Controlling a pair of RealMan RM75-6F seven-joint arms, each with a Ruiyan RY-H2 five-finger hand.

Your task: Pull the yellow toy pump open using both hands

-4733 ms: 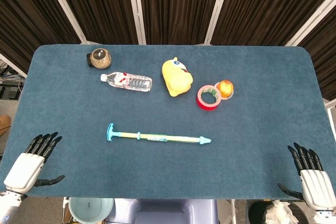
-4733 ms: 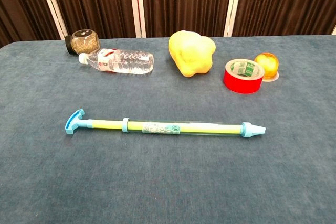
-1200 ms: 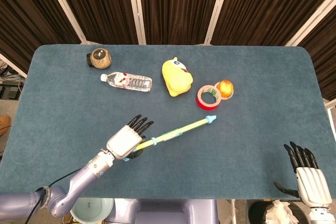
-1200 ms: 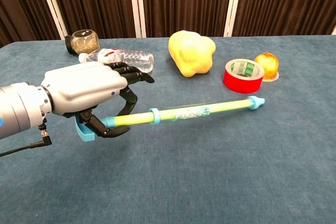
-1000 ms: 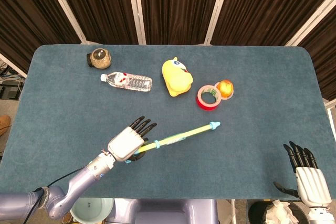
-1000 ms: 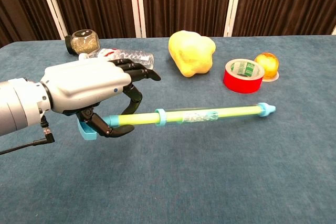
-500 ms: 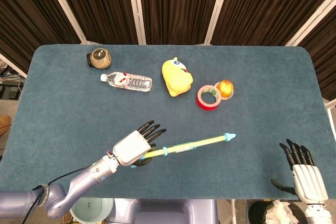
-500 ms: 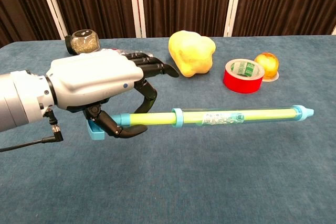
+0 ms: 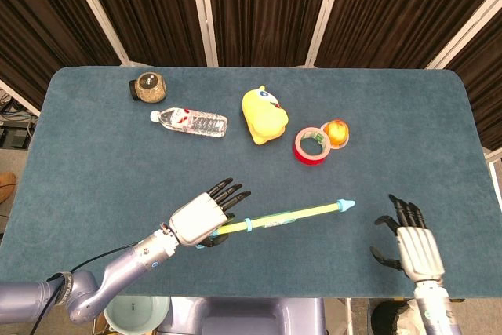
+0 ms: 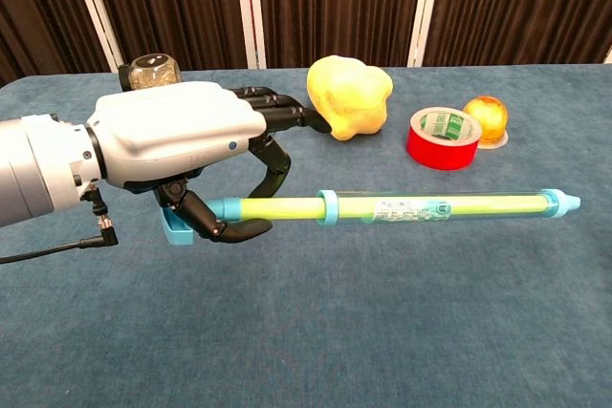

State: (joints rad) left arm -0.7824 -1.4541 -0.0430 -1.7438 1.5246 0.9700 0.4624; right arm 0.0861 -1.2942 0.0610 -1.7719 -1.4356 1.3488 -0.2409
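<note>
Above the near part of the blue surface (image 9: 94, 154) we see the left robot hand (image 9: 198, 219) pinching the handle end of the yellow toy pump (image 9: 286, 215), other fingers spread. In the chest view the pump (image 10: 402, 206) is lifted clear of the surface, roughly level, nozzle tip pointing right. The right robot hand (image 9: 415, 247) hangs near the front right edge, fingers apart, holding nothing, near the nozzle tip but not touching it. Farther back we see a water bottle (image 9: 190, 121), yellow duck toy (image 9: 263, 114), red tape roll (image 9: 312, 145) and a jar (image 9: 147, 87).
</note>
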